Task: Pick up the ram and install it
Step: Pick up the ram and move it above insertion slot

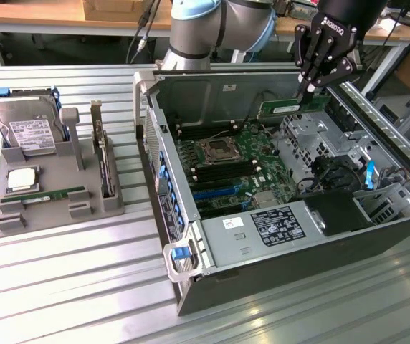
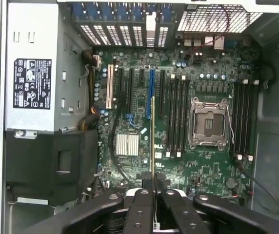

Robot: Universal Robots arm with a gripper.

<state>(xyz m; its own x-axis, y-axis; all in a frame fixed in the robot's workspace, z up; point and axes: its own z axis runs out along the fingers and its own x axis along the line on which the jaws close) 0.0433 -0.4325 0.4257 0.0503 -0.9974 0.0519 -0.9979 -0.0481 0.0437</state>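
Note:
My gripper [image 1: 311, 92] hangs over the back right of the open computer case [image 1: 191, 287], shut on the ram [image 1: 284, 109] near its middle. The ram is a thin green stick held level, above the motherboard [image 1: 241, 172] and touching nothing else. In the wrist view the ram [image 2: 152, 136] shows edge-on, running out from my gripper [image 2: 152, 187] over the board. Black memory slots [image 2: 178, 114] lie beside the CPU socket [image 2: 209, 122], with more slots [image 2: 242, 119] on its other side.
At the exterior view's left, a grey holder tray [image 1: 112, 201] carries a hard drive [image 1: 29, 132], a CPU chip [image 1: 20, 179], another green stick [image 1: 51, 195] and an upright card [image 1: 103, 154]. The power supply [image 1: 269, 229] and drive cage [image 1: 312, 132] crowd the case interior.

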